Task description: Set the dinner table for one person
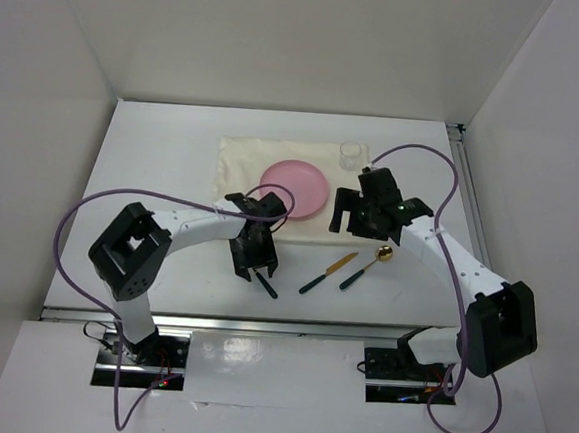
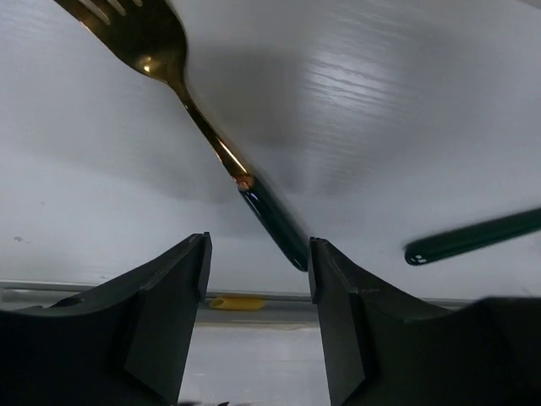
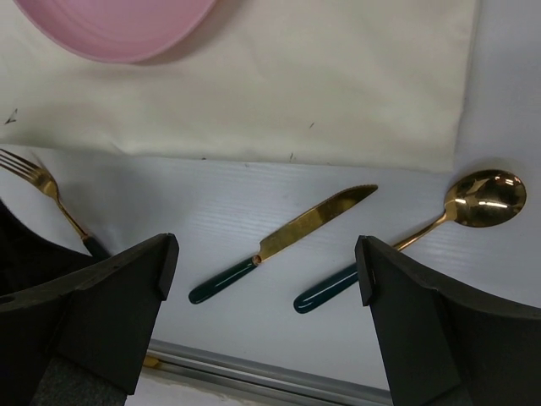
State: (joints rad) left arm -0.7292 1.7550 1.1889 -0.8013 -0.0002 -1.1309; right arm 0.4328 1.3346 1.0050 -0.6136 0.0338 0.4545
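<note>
The counter (image 1: 153, 166) is a big glossy white slab boxed in by plain white walls. From overhead its long side looks to run left to right, with both arms bolted along the near edge.

Over on the left, the left hand (image 1: 255, 269) hangs low over the bare counter just in front of the cloth. Its chunky matte black fingers (image 2: 169, 304) are spread, not pinching anything. The fork (image 2: 211, 135) lies flat under it, with shiny gold tines and neck and a smooth dark green handle. The handle end sits in the gap between the fingers, close to one of them, but I can't tell if it touches. The fork lies diagonally, tines to the far left and handle toward the near edge.

Behind that is a cream cloth (image 1: 249, 163), rectangular, soft-looking and a bit wrinkled. A round, matte pink plate (image 1: 297, 189) sits around its middle.

Next along is the knife (image 1: 327, 273), in the same gold and green, slim with a serrated edge. It's on bare counter in front of the cloth, blade tip aimed far-right. The spoon (image 1: 366, 269) lies just beside it and roughly parallel — its mirror-polished bowl is at the far-right end.

The right hand (image 1: 352, 221) hovers by the plate's right edge with its fingers spread wide, holding nothing. Behind it, at the cloth's far right corner, sits something small and clear, maybe a glass (image 1: 351, 156).
</note>
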